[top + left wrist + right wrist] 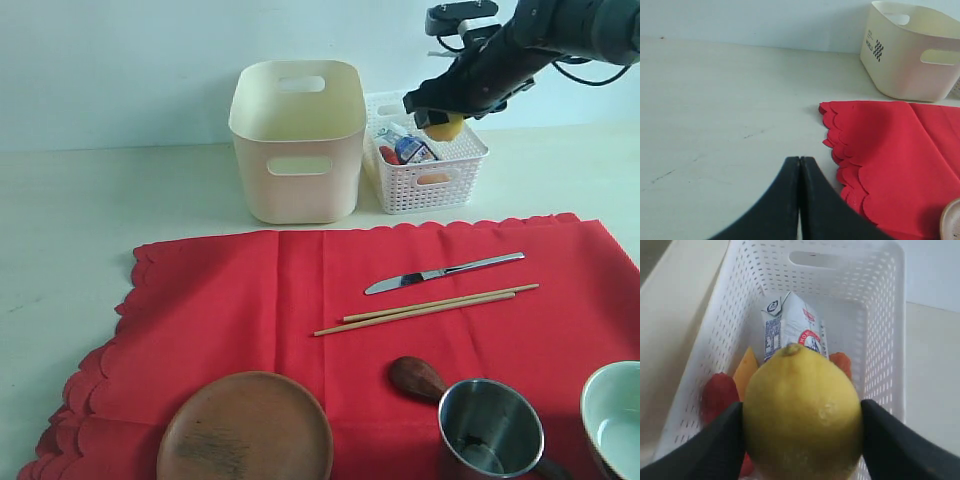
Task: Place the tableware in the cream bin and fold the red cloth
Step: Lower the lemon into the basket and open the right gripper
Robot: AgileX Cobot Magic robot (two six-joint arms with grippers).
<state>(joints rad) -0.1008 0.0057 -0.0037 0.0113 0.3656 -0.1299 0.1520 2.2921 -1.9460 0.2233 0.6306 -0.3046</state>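
The red cloth [300, 320] lies flat on the table, with its scalloped corner [880, 150] showing in the left wrist view. On it rest a silver knife [440, 272], wooden chopsticks [425, 307], a brown plate [245, 428], a dark spoon [418, 379], a steel cup [490, 428] and a pale bowl [615, 418]. The cream bin [297, 140] stands behind the cloth and looks empty. My right gripper [440, 120] hangs over the white basket [425, 160], shut on a yellow lemon [802, 412]. My left gripper [800, 162] is shut, empty, over bare table beside the cloth.
The white lattice basket [880, 315] holds a small milk carton [790, 330] and red and orange toy foods [720, 392]. The cream bin [912, 50] stands right beside the basket. A wall runs behind the table.
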